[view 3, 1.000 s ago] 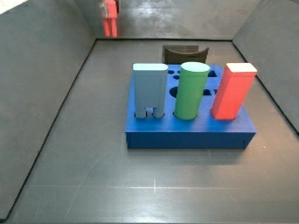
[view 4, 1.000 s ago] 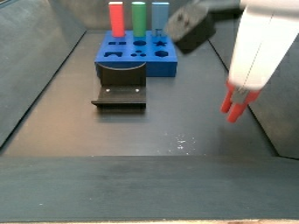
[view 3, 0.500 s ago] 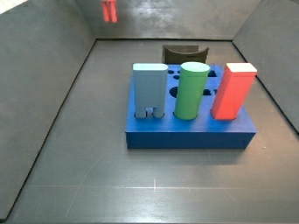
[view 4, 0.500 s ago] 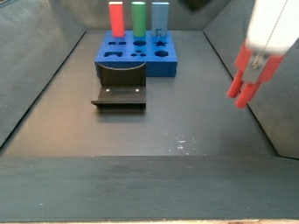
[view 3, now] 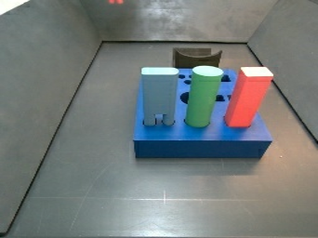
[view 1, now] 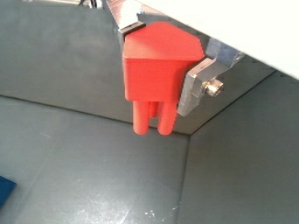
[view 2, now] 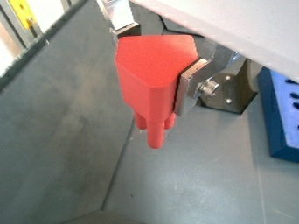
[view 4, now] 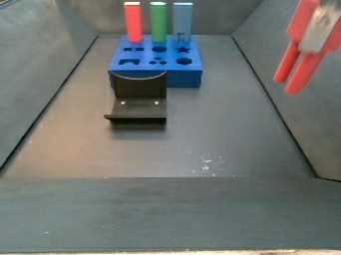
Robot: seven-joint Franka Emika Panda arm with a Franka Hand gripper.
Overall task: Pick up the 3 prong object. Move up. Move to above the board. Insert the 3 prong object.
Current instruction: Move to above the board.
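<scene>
Both wrist views: gripper [view 1: 163, 74] fingers [view 1: 197, 85] pinching red 3 prong object [view 1: 156, 70], prongs down

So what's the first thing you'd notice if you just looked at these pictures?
The bright red 3 prong object, clamped in the gripper high above the floor, its prongs pointing down. Next, the blue board in the middle of the grey floor, with three tall blocks standing on it: a light blue one, a green cylinder and a red one. The dark fixture sits beside the board.
</scene>
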